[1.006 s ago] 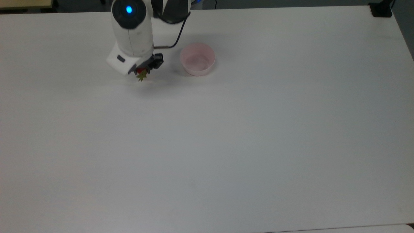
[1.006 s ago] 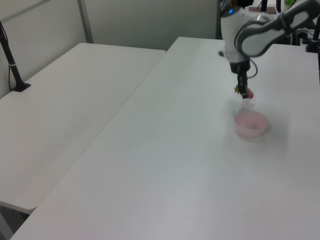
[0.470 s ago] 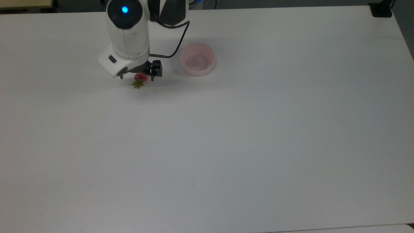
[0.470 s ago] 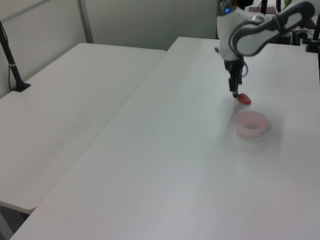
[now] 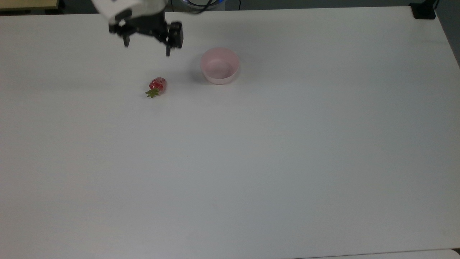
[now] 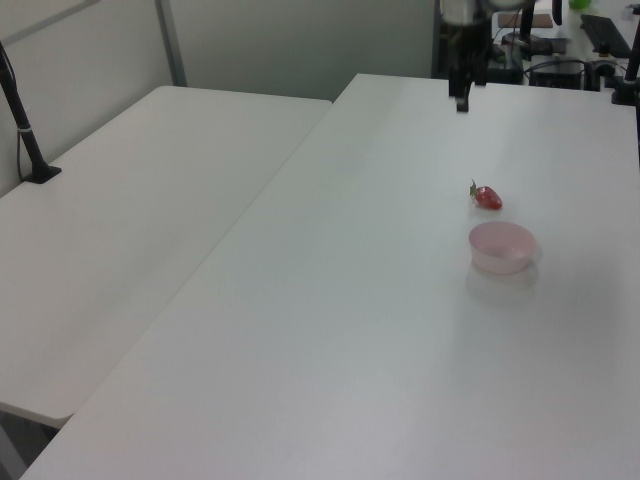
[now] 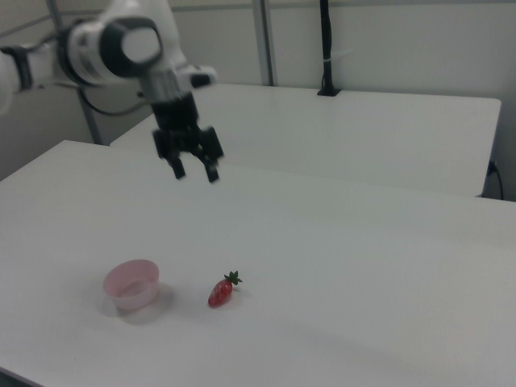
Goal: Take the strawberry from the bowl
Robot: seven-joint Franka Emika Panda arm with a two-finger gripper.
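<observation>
The red strawberry (image 5: 157, 86) (image 6: 487, 197) (image 7: 221, 292) with its green cap lies on its side on the white table (image 5: 251, 162), outside the pale pink bowl (image 5: 219, 66) (image 6: 502, 246) (image 7: 131, 285). The bowl holds nothing and stands to the right of the strawberry in the top view. My gripper (image 5: 146, 46) (image 7: 196, 172) (image 6: 462, 98) hangs high above the table, well clear of the strawberry, open with nothing between its fingers.
A second white table (image 6: 130, 230) (image 7: 363, 137) stands alongside mine. A black post with a clamp (image 6: 28, 140) (image 7: 326, 48) rises from it. A dark block (image 5: 424, 10) sits at the far right corner in the top view.
The gripper opened and let the strawberry go onto the table beside the bowl. It then rose and drew back toward the table's far edge in the top view.
</observation>
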